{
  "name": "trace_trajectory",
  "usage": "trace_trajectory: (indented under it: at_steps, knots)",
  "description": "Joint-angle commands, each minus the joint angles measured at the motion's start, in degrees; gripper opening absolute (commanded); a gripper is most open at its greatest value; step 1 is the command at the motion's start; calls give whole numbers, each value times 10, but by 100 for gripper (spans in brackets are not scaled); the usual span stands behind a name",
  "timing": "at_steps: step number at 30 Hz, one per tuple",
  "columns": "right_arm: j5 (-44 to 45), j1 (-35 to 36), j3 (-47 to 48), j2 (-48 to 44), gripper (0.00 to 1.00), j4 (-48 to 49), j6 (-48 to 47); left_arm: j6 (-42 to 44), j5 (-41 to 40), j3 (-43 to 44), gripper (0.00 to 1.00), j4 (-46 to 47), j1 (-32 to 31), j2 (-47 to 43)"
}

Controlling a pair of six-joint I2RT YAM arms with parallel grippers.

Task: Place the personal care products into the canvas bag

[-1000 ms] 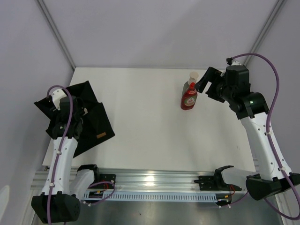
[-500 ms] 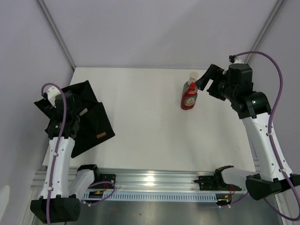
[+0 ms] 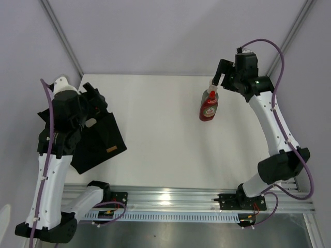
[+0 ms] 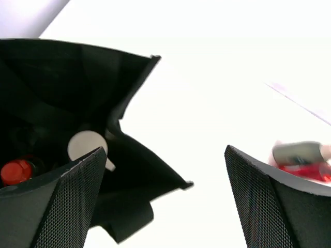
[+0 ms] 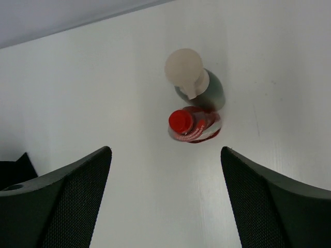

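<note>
Top external view: the canvas bag (image 3: 101, 143) lay at the left edge of the worktop (image 3: 155, 134), its tan label (image 3: 110, 150) toward the near side. The left hand (image 3: 94, 107) was held over the bag's far part. Well apart from it, at the far right, a red bottle (image 3: 208, 108) stood upright, with the right hand (image 3: 221, 77) just above and behind it. A white top (image 3: 212, 83) was seen over the red body. Whether it belonged to that bottle or to another behind it could not be told from there.

Left wrist view: the left hand's fingers were spread wide with nothing between them, above the bag's open mouth. Inside, a pale round cap (image 4: 85, 146) and a red cap (image 4: 15, 171) were seen. Their bodies were lost in the black interior and partly cut off by the near finger, so the products inside could not be counted.

Right wrist view: the right hand was likewise open and empty, hanging over 2 bottles that touched, the red bottle and a grey bottle (image 5: 213, 94).

Picking up 1 of these was judged the step in hand. It would be done best with the fingers turned to straddle that bottle alone and closed on its body below the cap, lest the neighbour be toppled.
</note>
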Motion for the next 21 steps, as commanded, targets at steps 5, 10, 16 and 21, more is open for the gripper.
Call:
trace_trajectory:
  at_steps: [5,10,16,21]
  knots:
    - [29,-11,41,96,90,6,-84,8,27,80,99,-83,-82,-7]
    - [-52,-11,-31,89,89,70,-154,11,76,97,99,-88,-170,-21]
    - [-66,-2,-61,97,89,95,-165,-6,95,92,99,-114,-225,-44]
    - [-17,21,-66,122,88,108,-161,-9,100,87,99,-125,-227,-58]
